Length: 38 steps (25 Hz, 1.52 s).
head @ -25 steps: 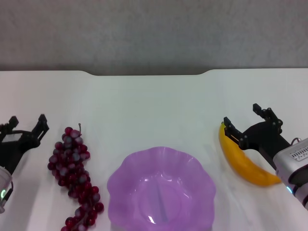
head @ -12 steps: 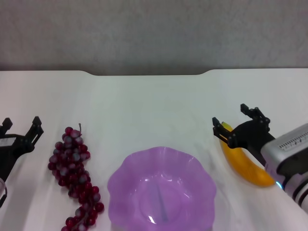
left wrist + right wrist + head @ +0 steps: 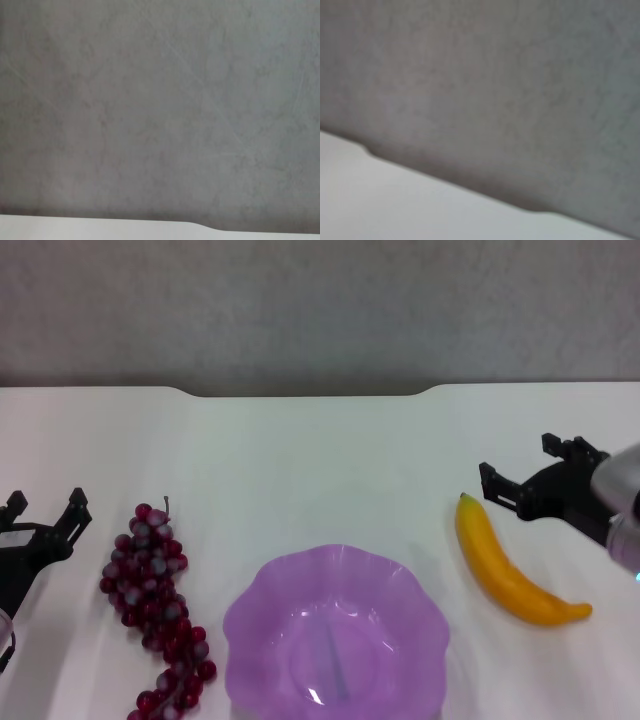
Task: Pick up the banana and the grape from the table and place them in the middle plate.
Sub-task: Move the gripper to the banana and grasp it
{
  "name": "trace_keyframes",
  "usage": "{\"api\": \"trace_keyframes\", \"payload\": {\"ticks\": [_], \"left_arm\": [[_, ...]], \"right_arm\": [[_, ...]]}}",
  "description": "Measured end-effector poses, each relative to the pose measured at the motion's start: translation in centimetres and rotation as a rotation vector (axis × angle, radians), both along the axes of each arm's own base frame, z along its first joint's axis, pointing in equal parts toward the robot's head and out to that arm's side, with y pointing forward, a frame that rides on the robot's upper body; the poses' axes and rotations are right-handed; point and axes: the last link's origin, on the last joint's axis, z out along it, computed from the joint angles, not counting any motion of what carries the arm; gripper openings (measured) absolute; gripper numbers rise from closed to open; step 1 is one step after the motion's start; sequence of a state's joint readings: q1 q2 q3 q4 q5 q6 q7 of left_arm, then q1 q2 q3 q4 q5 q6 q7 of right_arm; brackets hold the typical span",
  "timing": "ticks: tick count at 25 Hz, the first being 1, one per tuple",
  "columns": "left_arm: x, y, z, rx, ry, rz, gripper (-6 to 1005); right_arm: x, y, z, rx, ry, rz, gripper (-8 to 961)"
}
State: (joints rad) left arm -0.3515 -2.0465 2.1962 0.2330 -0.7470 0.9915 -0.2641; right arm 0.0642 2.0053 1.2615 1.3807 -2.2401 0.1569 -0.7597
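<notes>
My right pincer (image 3: 532, 478) is open and empty at the right side of the head view. It hovers just beyond the stem end of the smooth, curved yellow-orange banana (image 3: 512, 569) and does not touch it. The banana lies flat on the plain white worktop (image 3: 320, 450) in the lower right of the frame, and its far tip points up and to the left. My left pincer (image 3: 45, 512) is also open and empty, at the left edge of the frame beside the long bunch of dark red and purple grapes (image 3: 155, 607), which lies in the lower left. The translucent purple plate with the wavy scalloped rim (image 3: 262, 585) sits at the bottom centre, between the two fruits, and nothing is in it.

I judge that the step in hand is to grasp the banana. To do it well, I should bring the right pincer over the thick middle of the fruit, not over the thin tip. The fingers should stand across the curve, one on each side, and then I go down low before I close. The skin looks smooth, so a grip near the end could slip or turn the fruit.

For room, the worktop around the banana is bare, and there is a clear gap between it and the plate rim. The right edge of the frame is near my arm. The notched far edge of the worktop is well apart from everything.
</notes>
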Motion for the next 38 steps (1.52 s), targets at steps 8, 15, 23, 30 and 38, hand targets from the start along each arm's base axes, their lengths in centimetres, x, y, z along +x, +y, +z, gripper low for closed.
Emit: {"api": "trace_keyframes", "payload": {"ticks": [8, 15, 23, 30, 38], "left_arm": [[0.0, 0.1, 0.0, -0.001, -0.002, -0.001, 815], [0.0, 0.1, 0.0, -0.001, -0.003, -0.002, 816], [0.2, 0.2, 0.0, -0.001, -0.007, -0.006, 816], [0.5, 0.4, -0.1, -0.005, -0.004, -0.014, 816], [0.7, 0.7, -0.2, -0.008, -0.003, -0.023, 817]], "right_arm": [[-0.3, 1.4, 3.7, -0.208, 0.095, -0.173, 822], [1.3, 3.3, 4.5, -0.292, -0.002, -0.393, 812], [2.5, 4.4, 2.5, -0.315, -0.029, -0.421, 801], [2.8, 4.7, -0.4, -0.35, -0.06, -0.407, 792], [4.1, 4.7, -2.5, -0.367, -0.07, -0.425, 781]]}}
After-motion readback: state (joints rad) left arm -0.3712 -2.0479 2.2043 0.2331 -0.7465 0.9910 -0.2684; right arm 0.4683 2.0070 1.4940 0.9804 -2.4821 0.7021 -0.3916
